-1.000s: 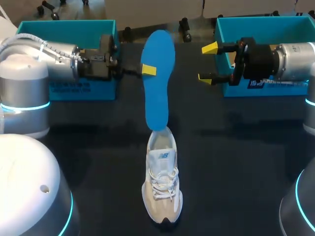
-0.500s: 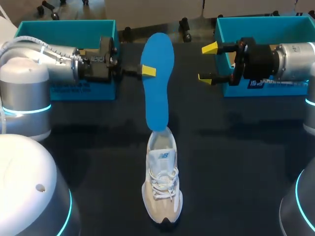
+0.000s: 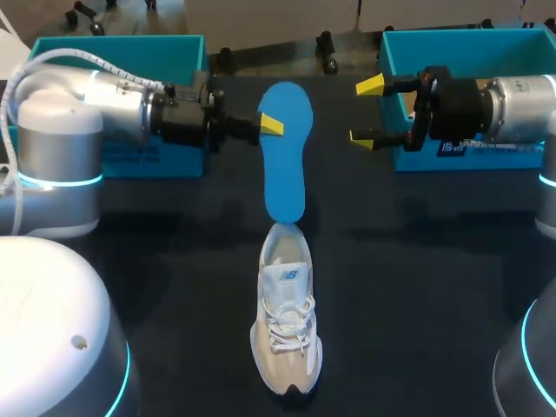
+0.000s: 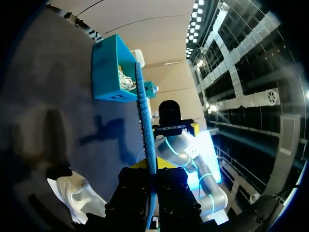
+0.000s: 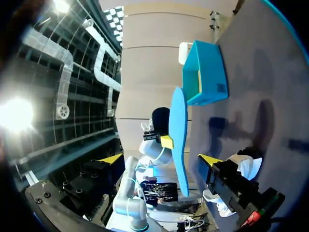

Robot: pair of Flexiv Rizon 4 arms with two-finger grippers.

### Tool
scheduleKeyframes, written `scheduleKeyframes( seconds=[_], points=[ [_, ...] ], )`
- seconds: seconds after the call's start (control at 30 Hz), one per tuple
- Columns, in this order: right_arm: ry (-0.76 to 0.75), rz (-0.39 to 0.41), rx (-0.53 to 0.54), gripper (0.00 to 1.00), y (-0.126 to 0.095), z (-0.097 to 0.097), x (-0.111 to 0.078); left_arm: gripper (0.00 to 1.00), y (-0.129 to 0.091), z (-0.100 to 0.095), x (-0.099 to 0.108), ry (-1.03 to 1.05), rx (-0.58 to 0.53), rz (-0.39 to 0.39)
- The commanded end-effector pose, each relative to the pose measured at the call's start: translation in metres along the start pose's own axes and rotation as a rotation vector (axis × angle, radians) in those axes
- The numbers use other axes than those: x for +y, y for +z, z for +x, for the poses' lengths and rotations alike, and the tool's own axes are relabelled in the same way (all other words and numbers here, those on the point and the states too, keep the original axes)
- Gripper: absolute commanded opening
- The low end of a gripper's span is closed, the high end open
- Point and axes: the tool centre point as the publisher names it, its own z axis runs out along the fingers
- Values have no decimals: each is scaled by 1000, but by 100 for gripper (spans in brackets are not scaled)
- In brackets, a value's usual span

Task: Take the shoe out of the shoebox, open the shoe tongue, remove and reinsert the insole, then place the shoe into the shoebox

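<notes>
The blue insole (image 3: 285, 156) hangs roughly level in the air, its lower end toward the heel of the white shoe (image 3: 285, 326) on the dark worktop (image 3: 417, 278). The left pincer (image 3: 271, 126) clamps its edge. The right pincer (image 3: 368, 111) hovers spread wide beside a teal shoebox (image 3: 460, 43).

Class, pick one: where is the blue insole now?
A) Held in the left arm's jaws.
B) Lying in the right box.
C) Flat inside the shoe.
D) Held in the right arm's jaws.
A: the left arm has its jaws shut on the insole, which is outside the shoe; the right arm has its jaws open, apart from it.
</notes>
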Motion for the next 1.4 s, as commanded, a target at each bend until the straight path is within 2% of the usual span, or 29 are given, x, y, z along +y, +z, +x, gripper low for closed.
scheduleKeyframes(
  seconds=[0.03, 0.23, 0.53, 0.7, 0.97, 1.4],
  points=[
    [0, -1, -1, 100, 1, -1, 0, 0, 1, -3, -4, -26, 17, 9],
    [0, -1, -1, 100, 1, -1, 0, 0, 1, -8, -11, -65, 25, 41],
    [0, -1, -1, 100, 1, -1, 0, 0, 4, -12, -16, -87, 16, 46],
    [26, 24, -161, 100, 3, 12, 1, 0, 4, -12, -16, -87, 16, 46],
    [94, 21, -386, 100, 6, 33, 3, 0, 4, -12, -16, -87, 16, 46],
    [203, 102, -628, 100, 3, 54, 13, 0, 4, -12, -16, -87, 16, 46]
  ],
)
